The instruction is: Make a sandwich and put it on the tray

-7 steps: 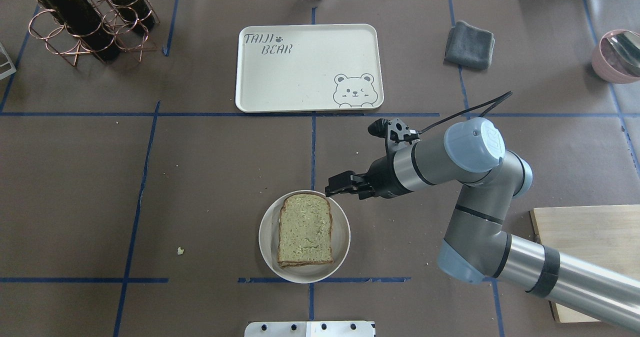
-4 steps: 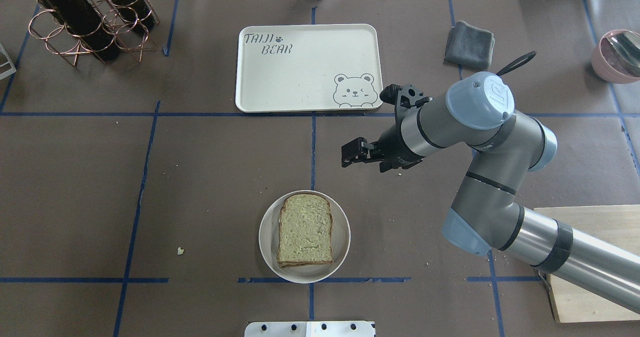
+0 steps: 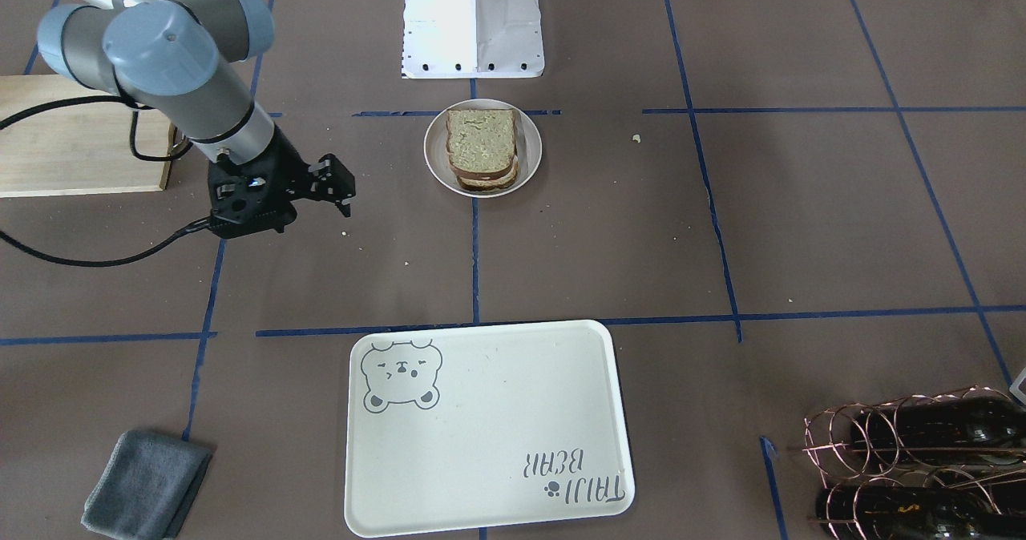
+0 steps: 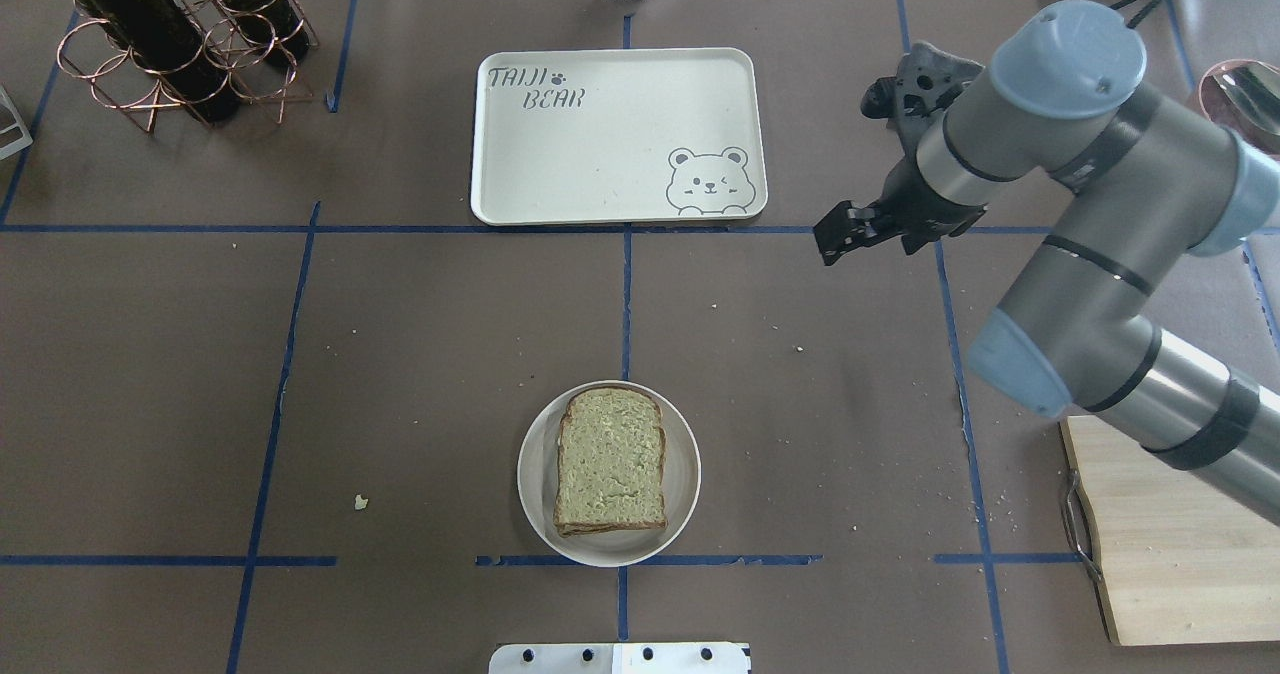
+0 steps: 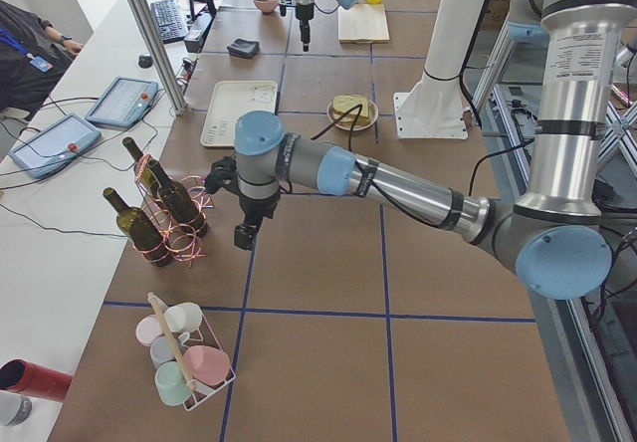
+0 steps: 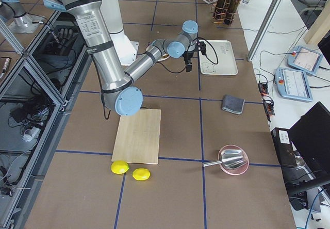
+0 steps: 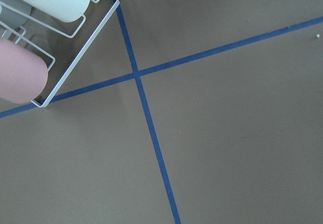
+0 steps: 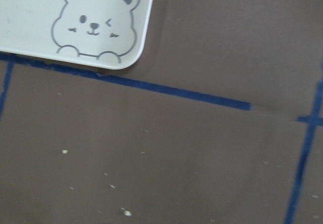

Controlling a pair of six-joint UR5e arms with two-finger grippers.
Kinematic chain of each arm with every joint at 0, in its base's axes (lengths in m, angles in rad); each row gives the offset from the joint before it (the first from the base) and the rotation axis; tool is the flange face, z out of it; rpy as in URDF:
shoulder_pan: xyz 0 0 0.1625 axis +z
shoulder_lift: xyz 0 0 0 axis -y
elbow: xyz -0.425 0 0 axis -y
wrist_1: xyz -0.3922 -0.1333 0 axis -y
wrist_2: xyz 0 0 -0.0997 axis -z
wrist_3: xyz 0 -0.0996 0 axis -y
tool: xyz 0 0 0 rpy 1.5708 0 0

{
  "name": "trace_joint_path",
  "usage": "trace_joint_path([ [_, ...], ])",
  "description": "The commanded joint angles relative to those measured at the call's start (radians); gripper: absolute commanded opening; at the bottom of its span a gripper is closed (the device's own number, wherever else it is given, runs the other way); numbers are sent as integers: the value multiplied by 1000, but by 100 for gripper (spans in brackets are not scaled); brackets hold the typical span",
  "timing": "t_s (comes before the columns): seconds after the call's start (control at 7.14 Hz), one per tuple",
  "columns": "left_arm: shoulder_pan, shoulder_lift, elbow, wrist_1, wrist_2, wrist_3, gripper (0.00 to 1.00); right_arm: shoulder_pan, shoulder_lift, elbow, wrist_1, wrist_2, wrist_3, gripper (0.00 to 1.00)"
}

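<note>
We saw the right pincer [image 4: 829,243] had swung from the dish [image 4: 536,474] to just beside the tray [image 4: 620,154], carrying nothing, open or closed we could not tell, while the stacked sandwich [image 4: 610,459] lay well behind it on the dish, not yet transferred.

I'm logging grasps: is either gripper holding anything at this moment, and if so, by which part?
Nothing is held by the black right gripper; its fingers are empty. The left gripper holds nothing either; whether it is open or closed cannot be told.
</note>
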Motion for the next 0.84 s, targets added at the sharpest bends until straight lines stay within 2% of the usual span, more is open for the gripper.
trace_joint_path([
  [0.0,29,-77,34,-20,-75,-5,100,217,-128,66,-145,87,-397,100],
  [0.14,57,-101,22,-17,-129,-66,100,310,-190,76,-191,112,-595,100],
  [0.42,180,-167,-26,-19,-128,-318,100,468,-315,67,-219,115,-899,100],
  [0.56,274,-181,-86,-20,-119,-404,100,560,-395,64,-217,121,-964,100],
  [0.7,369,-219,-114,-20,-78,-421,100,605,-478,63,-210,123,-989,100],
])
